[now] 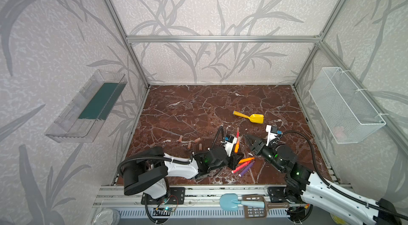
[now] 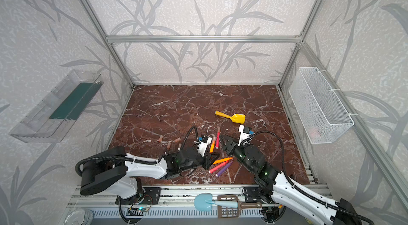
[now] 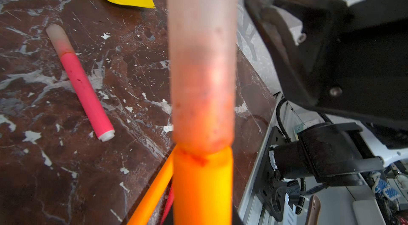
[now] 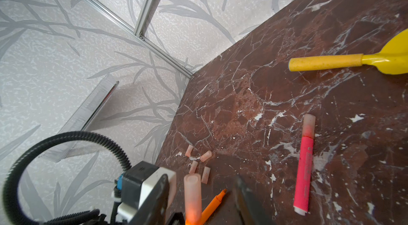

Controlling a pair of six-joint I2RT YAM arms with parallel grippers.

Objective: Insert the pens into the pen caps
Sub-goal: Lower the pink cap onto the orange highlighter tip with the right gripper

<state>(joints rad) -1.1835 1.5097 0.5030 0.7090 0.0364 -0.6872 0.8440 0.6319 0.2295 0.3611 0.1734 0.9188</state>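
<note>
My left gripper (image 1: 236, 151) is shut on an orange pen (image 3: 203, 186) that stands upright with a translucent pen cap (image 3: 202, 58) seated on its tip. My right gripper (image 4: 201, 182) is open. Its fingers (image 4: 242, 193) are still short of that cap (image 4: 192, 190), to the right of it. A red-pink pen (image 1: 237, 132) with a cap on lies just behind. Orange (image 1: 246, 160), red-pink (image 1: 239, 168) and purple (image 1: 247, 167) pens lie uncapped at the front. Several loose pen caps (image 1: 189, 145) lie to the left in both top views.
A yellow toy scoop (image 1: 249, 117) lies behind the grippers. A white wire basket (image 1: 346, 104) hangs on the right wall and a clear tray (image 1: 88, 107) on the left wall. A blue spatula (image 1: 229, 201) and a brown tool (image 1: 256, 208) lie on the front rail.
</note>
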